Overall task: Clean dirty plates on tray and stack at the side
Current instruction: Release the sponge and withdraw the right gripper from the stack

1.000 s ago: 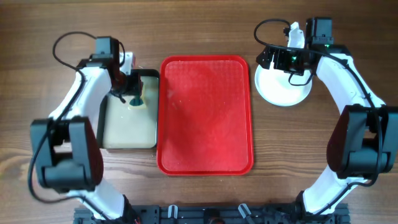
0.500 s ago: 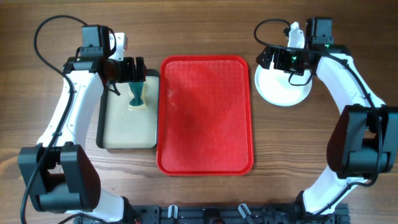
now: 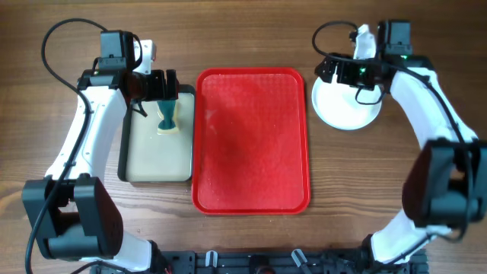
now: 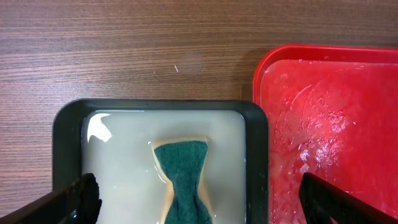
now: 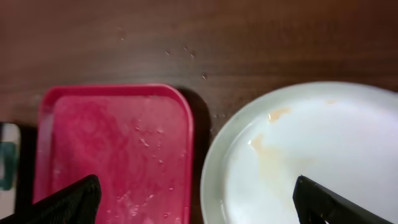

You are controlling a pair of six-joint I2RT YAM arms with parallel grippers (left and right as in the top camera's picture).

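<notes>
The red tray (image 3: 251,141) lies wet and bare in the middle of the table, also in the left wrist view (image 4: 329,124) and the right wrist view (image 5: 118,149). A white plate sits on the wood to its right. The plate (image 5: 317,155) carries a faint orange smear. My right gripper (image 3: 335,76) hovers open over the plate's far rim, holding nothing. My left gripper (image 3: 162,93) stands open above a green sponge (image 3: 166,118), which lies pinched at the waist (image 4: 181,180) in soapy water, free of the fingers (image 4: 74,202).
The sponge rests in a black-rimmed beige tray (image 3: 156,164) directly left of the red tray, their rims nearly touching (image 4: 255,162). Bare wooden table surrounds both trays and the plate.
My left gripper has opened, let go of the sponge into the beige tray, and drawn back and up. My right gripper has barely moved.
</notes>
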